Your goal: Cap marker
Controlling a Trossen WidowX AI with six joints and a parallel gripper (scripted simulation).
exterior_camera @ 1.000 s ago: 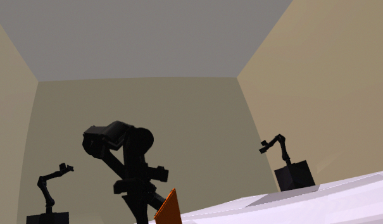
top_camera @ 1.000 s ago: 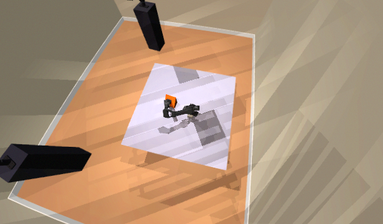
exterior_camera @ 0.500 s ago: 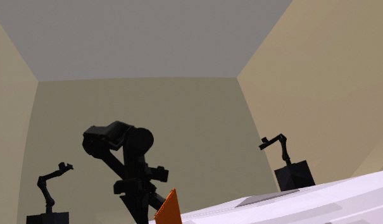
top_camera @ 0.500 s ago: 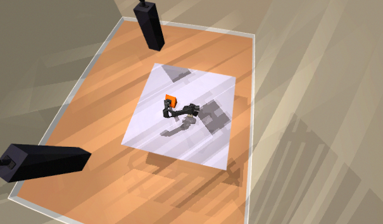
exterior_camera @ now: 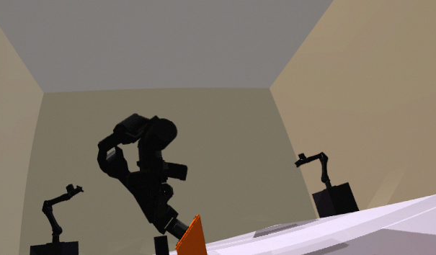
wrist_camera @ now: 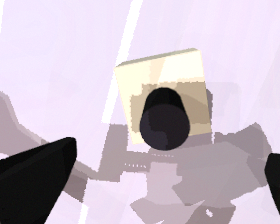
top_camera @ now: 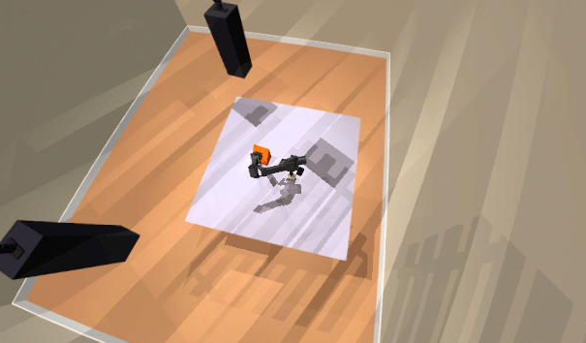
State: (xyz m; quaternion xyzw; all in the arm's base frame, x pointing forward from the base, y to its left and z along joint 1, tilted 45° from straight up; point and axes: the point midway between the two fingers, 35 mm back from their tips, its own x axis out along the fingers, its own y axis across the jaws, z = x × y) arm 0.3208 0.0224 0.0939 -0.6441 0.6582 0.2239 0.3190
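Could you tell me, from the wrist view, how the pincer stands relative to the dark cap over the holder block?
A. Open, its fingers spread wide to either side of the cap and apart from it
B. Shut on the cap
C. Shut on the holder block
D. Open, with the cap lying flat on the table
A: the pincer is open, its fingers far out at the frame's edges, clear of the cap that stands over the holder block.

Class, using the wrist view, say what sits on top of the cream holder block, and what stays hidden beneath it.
A dark round cap stands over the holder block, seen end-on. The marker beneath is covered by it. The open gripper holds nothing.
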